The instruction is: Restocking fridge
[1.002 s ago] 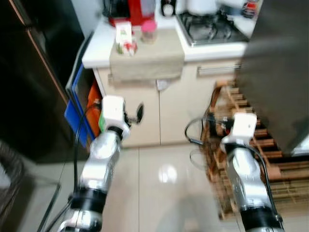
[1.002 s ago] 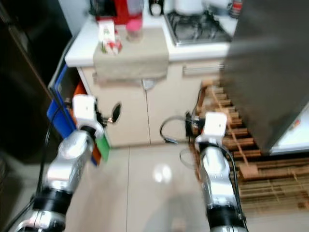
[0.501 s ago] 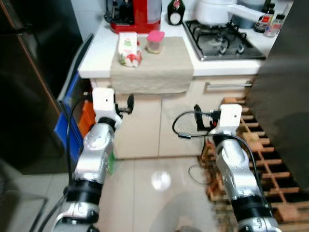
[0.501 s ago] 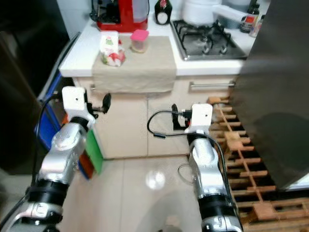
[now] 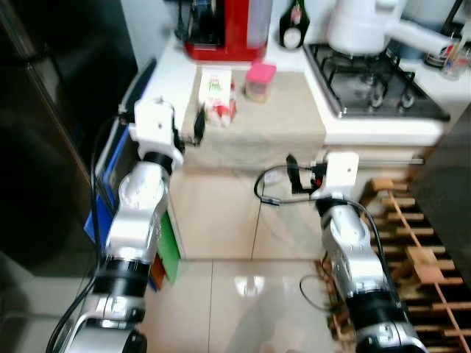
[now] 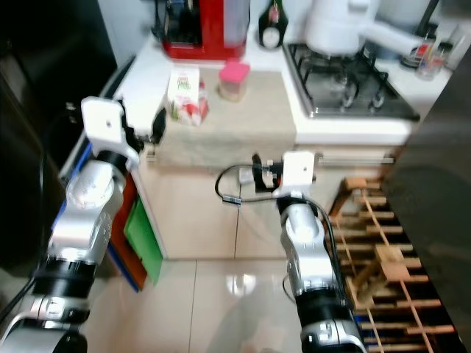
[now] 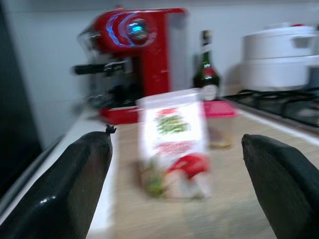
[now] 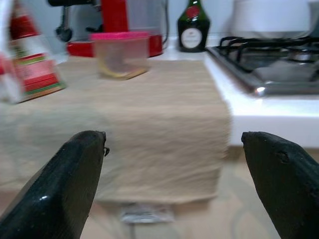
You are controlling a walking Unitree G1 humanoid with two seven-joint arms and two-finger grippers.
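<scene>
Directly ahead of left claw (image 7: 174, 189) (wide open, empty): carton (image 7: 175, 142) on cloth (image 5: 257, 125).

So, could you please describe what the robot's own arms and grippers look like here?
Both arms are silver metal with black bands near the base. Each wrist carries a white boxy camera housing, with black cables looping beside it. The left gripper and right gripper each have two long, rounded black fingers.

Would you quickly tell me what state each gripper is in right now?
Left gripper: open, holding nothing, facing the carton.
Right gripper: open, holding nothing, facing the cloth.
</scene>
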